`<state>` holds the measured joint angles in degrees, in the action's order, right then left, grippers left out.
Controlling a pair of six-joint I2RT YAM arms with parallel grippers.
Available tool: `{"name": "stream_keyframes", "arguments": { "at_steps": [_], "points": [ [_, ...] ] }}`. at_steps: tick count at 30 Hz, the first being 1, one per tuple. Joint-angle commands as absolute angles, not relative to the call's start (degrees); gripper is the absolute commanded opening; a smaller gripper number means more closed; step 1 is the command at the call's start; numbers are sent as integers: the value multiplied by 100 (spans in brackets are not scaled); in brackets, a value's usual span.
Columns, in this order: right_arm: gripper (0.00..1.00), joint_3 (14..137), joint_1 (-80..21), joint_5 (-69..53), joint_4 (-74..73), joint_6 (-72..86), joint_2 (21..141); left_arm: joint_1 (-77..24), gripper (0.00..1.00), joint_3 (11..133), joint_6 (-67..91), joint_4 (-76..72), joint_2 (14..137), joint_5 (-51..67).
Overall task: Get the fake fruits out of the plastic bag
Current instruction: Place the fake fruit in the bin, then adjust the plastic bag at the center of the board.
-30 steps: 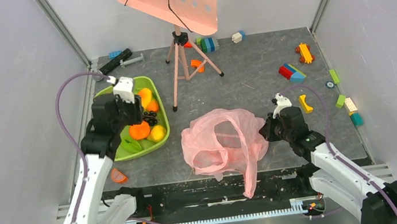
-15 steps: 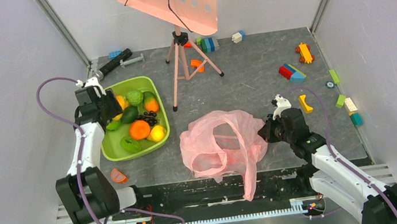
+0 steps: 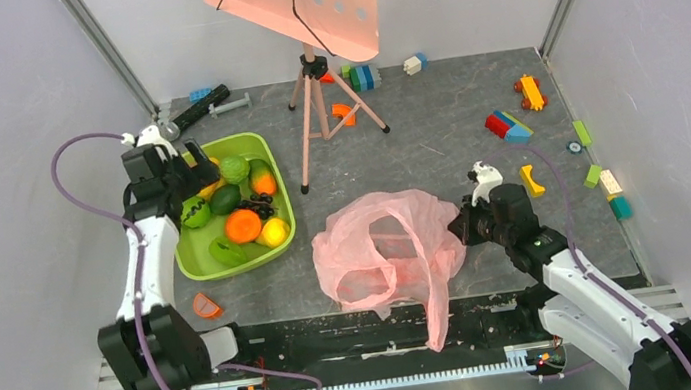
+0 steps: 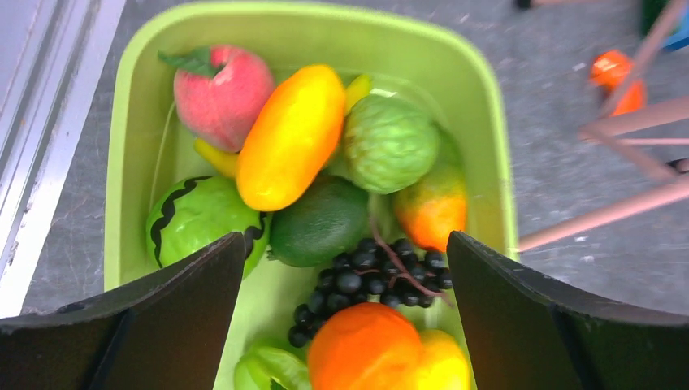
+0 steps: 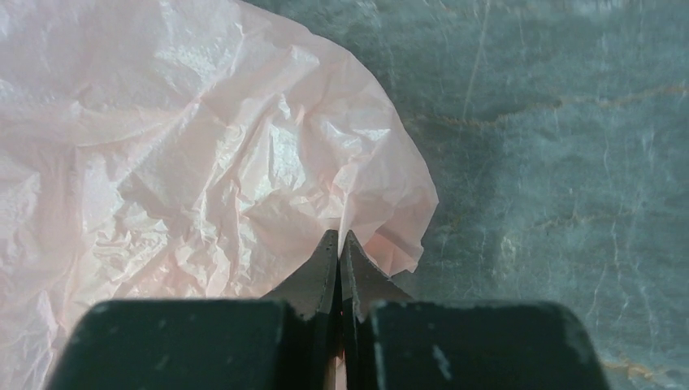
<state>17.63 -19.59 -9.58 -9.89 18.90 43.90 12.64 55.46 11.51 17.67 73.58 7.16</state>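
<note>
The pink plastic bag (image 3: 384,250) lies crumpled at the front middle of the table, mouth up, one handle hanging over the front edge. No fruit shows inside it. My right gripper (image 3: 461,225) is shut on the bag's right edge; in the right wrist view the film (image 5: 203,162) is pinched between the tips (image 5: 339,237). My left gripper (image 3: 190,175) hangs open and empty over the green tray (image 3: 191,266). In the tray lie a peach (image 4: 223,93), a mango (image 4: 292,134), an avocado (image 4: 321,219), black grapes (image 4: 366,280), an orange (image 4: 370,349) and more fruits.
A tripod (image 3: 312,88) with a pink perforated panel stands behind the bag, right of the tray. An orange slice (image 3: 206,305) lies at the front left. Toy blocks (image 3: 508,124) are scattered at the back and right, and a black microphone (image 3: 208,102) lies at the back left.
My left arm has drawn back from the tray's middle to its back left corner and its jaws have opened wide. Green fruits it covered now show. The right gripper has stayed clamped on the bag.
</note>
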Motion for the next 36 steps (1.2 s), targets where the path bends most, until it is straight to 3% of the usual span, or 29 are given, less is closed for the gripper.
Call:
{"name": "stream_keyframes", "arguments": {
  "at_steps": [1, 11, 21, 23, 24, 27, 32, 36],
  "points": [
    [0, 2253, -1934, -1519, -558, 1257, 4262, 1276, 100, 5478, 1656, 1365, 6332, 1291],
    [0, 3206, -1932, -2391, 12, 846, 3983, 1232, 100, 4757, 2018, 1134, 5536, 1383],
    [0, 4310, -1934, -543, -581, 648, 3916, 1200, 100, 4788, 2150, 1237, 5518, 1268],
    [4, 4461, -1934, -57, -799, 695, 4155, 1195, 100, 4773, 2199, 1246, 5473, 1238],
    [10, 4577, -1935, 210, -922, 703, 4333, 1199, 100, 4765, 2216, 1267, 5455, 1224],
    [59, 5196, -1934, 801, -1675, 769, 5028, 1144, 100, 4805, 2212, 1448, 5414, 1158],
    [81, 5573, -1934, 1384, -2096, 751, 5132, 879, 100, 4883, 2048, 1854, 5289, 962],
    [92, 5448, -1938, 1914, -2173, 701, 4743, 780, 100, 4710, 2097, 1845, 5054, 1138]
  ]
}}
